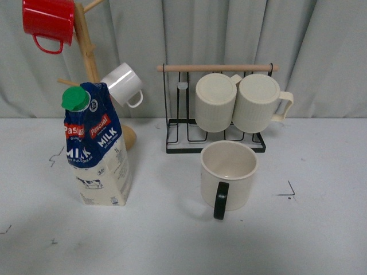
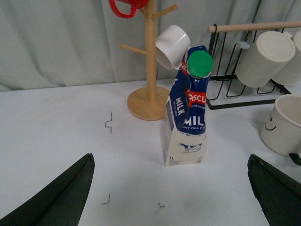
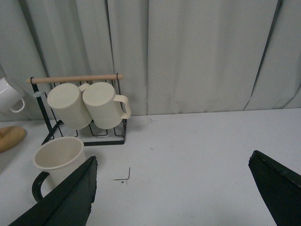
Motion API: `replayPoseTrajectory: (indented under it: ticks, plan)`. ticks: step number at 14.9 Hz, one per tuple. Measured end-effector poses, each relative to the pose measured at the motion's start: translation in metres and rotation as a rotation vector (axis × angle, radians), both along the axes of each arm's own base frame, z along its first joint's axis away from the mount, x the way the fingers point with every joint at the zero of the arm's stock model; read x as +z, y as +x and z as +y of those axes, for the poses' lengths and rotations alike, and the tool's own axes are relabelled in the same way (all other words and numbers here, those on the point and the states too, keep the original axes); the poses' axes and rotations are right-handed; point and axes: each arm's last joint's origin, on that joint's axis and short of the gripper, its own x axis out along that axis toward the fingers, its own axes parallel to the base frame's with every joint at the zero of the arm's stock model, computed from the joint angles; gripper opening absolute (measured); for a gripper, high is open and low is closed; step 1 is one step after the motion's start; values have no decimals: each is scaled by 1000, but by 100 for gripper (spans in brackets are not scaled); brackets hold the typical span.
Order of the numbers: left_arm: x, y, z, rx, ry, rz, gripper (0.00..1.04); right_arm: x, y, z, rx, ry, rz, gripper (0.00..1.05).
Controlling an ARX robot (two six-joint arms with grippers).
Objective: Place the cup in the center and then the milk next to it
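A wide cream mug with black handle [image 1: 228,175] stands upright mid-table; a tall blue-and-cream milk carton with green cap [image 1: 94,146] stands upright, well left.

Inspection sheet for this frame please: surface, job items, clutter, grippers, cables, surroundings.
Surface: pale table with small black marks.
Job's things: cup upright in front of the rack, handle towards the front camera; milk upright, to its left, apart from it.
Clutter: mug tree carrying a red mug and a white mug; rack holding two ribbed mugs.
Grippers: left gripper open, holding nothing, facing the milk; right gripper open, holding nothing.
Cables: nothing seen.
Surroundings: grey curtain behind the table.
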Motion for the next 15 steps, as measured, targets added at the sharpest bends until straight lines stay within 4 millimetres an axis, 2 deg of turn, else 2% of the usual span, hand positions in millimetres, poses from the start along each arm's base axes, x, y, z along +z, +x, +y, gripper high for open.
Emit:
replayPoseTrajectory:
  ticks: [4,7,14,15]
  plan:
    - [-12,63,-12,-16,-10,103,98,0,0,0,0,0,0,98]
    - [-25,95,-23,-43,1,175,98,0,0,0,0,0,0,98]
    - [-27,110,-31,-63,2,189,98,0,0,0,0,0,0,98]
    - [-26,122,-36,-71,-6,186,98,0,0,0,0,0,0,98]
